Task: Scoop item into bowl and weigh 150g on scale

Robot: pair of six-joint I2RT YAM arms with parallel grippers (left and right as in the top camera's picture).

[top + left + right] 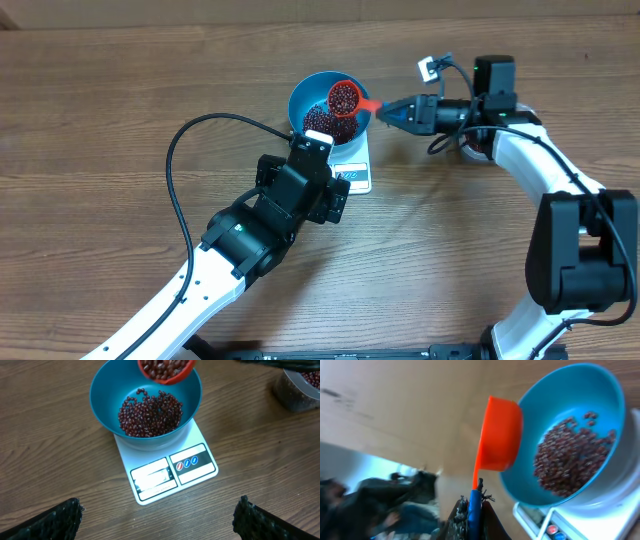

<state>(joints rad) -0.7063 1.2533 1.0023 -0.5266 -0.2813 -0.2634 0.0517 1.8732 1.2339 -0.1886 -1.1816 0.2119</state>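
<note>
— Count on the table?
— One bowl (105, 400) on one scale (170, 472), beans (150, 412) heaped inside (one scoop (497, 435), also full, above its rim).
— Grippers?
— Two: right gripper (472, 505) clamped on the scoop handle; left gripper (157, 515) spread wide, holding nothing.

A brown wooden table (100, 120) with long, fine grain lines fills the overhead view from edge to edge. The light on it is even, and the shadows are soft. In the right wrist view, past one edge of the table, there is a pale blurred surface (365, 460). Below it are dark blurred shapes (375, 502) that I cannot identify.
</note>
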